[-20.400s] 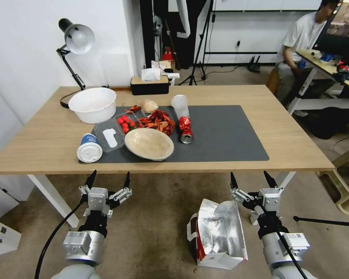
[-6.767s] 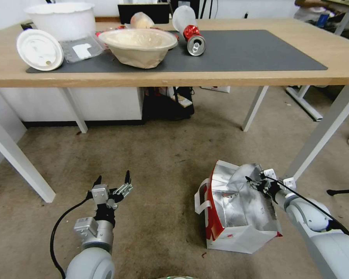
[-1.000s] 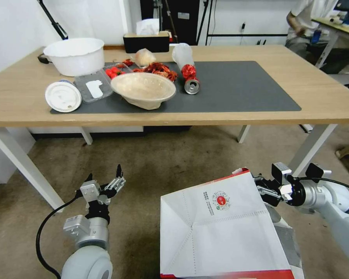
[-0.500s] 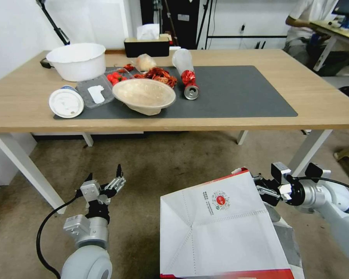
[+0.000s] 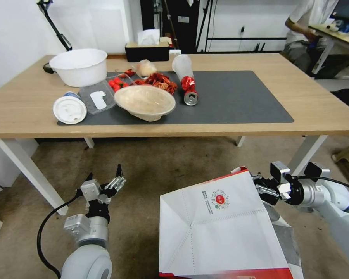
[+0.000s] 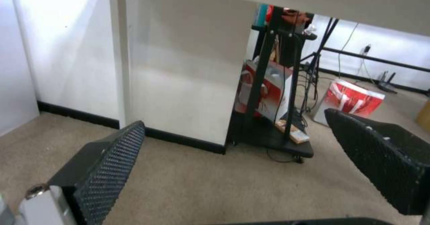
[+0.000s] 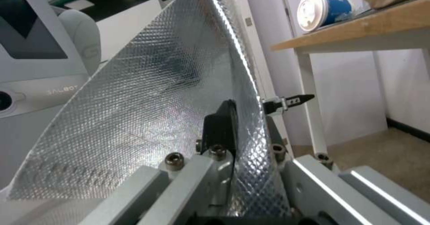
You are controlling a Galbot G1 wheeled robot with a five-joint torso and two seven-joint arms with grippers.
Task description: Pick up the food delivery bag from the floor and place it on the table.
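Right tool (image 5: 264,188) pinches the rim of the bag (image 5: 221,228), held off the floor (image 5: 163,166) before the worktop (image 5: 318,112). Bowl (image 5: 145,101), can (image 5: 189,93) and cup (image 5: 69,109) crowd the mat's (image 5: 240,100) left half. Left tool (image 5: 104,182) hangs spread, low.

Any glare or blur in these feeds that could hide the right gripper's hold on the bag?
Right wrist view: bright streak of glare along the food delivery bag foil edge, finger still readable, pinching it. Head view: evenly lit, right gripper sharp at the bag's rim. Left wrist view: soft, washed-out white wall.

The food delivery bag (image 5: 221,228), earlier on the floor (image 5: 155,170), now hangs lifted in the right hand (image 5: 264,188).
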